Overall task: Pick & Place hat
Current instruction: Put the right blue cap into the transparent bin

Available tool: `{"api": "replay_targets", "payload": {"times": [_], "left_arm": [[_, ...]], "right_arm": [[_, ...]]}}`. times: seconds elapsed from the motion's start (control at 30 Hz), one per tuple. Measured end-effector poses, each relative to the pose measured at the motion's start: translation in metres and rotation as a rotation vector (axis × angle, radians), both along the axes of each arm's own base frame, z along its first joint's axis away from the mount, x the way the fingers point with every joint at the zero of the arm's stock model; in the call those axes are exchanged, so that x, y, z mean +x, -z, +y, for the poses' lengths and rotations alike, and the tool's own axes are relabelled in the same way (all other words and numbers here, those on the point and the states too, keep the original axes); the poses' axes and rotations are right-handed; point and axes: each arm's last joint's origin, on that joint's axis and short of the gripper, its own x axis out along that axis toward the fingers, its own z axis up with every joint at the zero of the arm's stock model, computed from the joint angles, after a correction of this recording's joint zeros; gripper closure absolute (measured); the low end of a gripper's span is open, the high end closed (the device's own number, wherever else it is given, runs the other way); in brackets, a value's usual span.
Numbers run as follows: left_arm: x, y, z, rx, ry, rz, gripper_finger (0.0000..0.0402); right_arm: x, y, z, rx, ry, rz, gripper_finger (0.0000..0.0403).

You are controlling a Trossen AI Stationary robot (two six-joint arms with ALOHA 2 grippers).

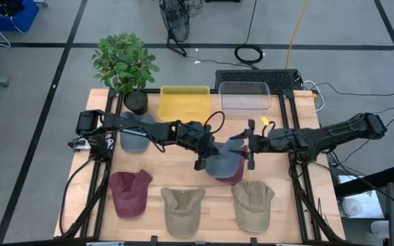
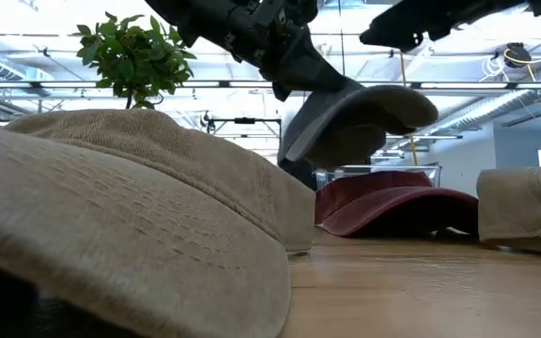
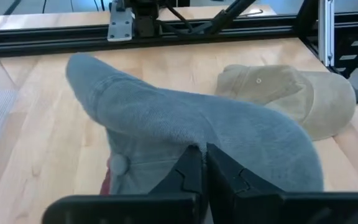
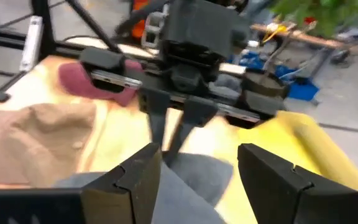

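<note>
A grey-blue hat (image 1: pixel 224 165) hangs over the middle of the table, above a dark red hat (image 2: pixel 393 207) that lies on the wood. My left gripper (image 1: pixel 200 162) reaches in from the table's left and is shut on the grey-blue hat (image 3: pixel 185 124). My right gripper (image 1: pixel 250 147) stands open just right of this hat and higher up, and its two fingers (image 4: pixel 135 180) touch nothing. In the low view the hat (image 2: pixel 355 117) floats clear of the red one. My left gripper (image 3: pixel 205 163) pinches the cloth of the grey-blue hat's crown (image 3: pixel 188 142) between its two shut fingers, at the side nearest the table's left. The fingers come slanting down from the left. The hat is lifted clear and tilted, its far end (image 2: pixel 411 105) pointing right.
Another grey hat (image 1: pixel 135 133) lies at the back left, a maroon hat (image 1: pixel 130 191) at the front left, and two tan hats (image 1: pixel 183 208) (image 1: pixel 253 203) along the near edge. A yellow bin (image 1: pixel 183 101), a clear bin (image 1: pixel 245 96) and a potted plant (image 1: pixel 125 65) line the far edge.
</note>
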Motion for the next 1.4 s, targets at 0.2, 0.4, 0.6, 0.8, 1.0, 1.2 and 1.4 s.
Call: {"api": "replay_targets", "payload": {"times": [0.2, 0.4, 0.6, 0.8, 1.0, 1.2, 1.4], "left_arm": [[0.001, -0.003, -0.005, 0.004, 0.014, -0.033, 0.0386], [0.001, -0.002, -0.009, 0.010, 0.033, -0.020, 0.0390], [-0.001, 0.001, -0.009, 0.017, 0.037, 0.005, 0.0395], [-0.001, 0.001, -0.009, 0.022, 0.041, 0.005, 0.0385], [-0.001, 0.001, -0.008, 0.022, 0.038, 0.006, 0.0391], [-0.001, 0.001, -0.008, 0.021, 0.037, 0.007, 0.0390], [-0.001, 0.001, -0.008, 0.028, 0.024, 0.005, 0.0384]], "right_arm": [[0.022, 0.004, -0.005, 0.070, 0.001, 0.049, 0.0209], [0.038, 0.019, -0.011, 0.128, -0.022, 0.132, 0.0226], [0.038, 0.027, -0.016, 0.160, -0.005, 0.206, 0.0244], [0.037, 0.029, -0.016, 0.262, -0.081, 0.236, 0.0249], [0.038, 0.028, -0.016, 0.263, -0.087, 0.227, 0.0246], [0.039, 0.026, -0.015, 0.309, -0.127, 0.211, 0.0246], [0.039, 0.029, -0.015, 0.328, -0.114, 0.234, 0.0246]]}}
